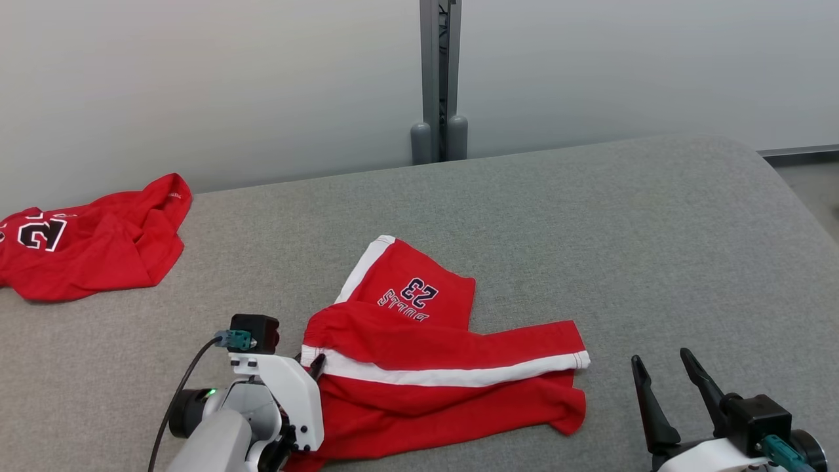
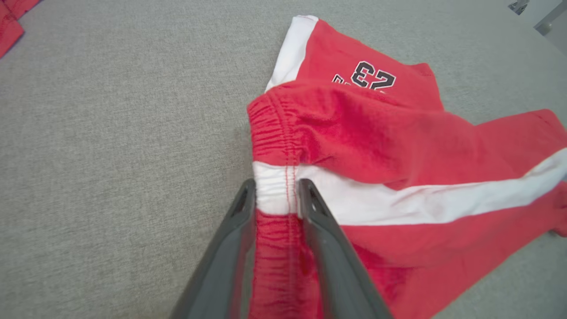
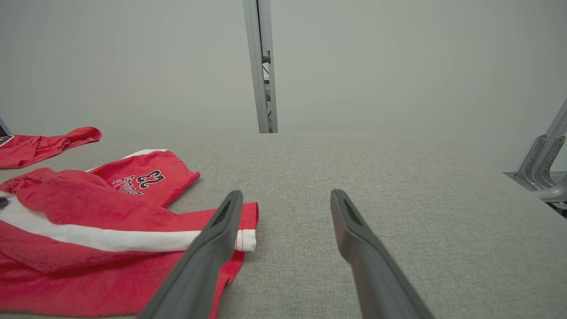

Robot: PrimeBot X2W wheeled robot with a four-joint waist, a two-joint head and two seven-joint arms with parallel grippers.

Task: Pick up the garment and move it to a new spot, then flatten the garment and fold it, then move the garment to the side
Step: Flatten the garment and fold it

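Two red garments on my table: shorts centre, jersey upper left. Left gripper straddles the waistband, closing but not yet clenched. Right gripper, lower right, released.

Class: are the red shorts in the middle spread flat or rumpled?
Rumpled: the shorts bunch near the waistband, and a fold covers part of the lettering.
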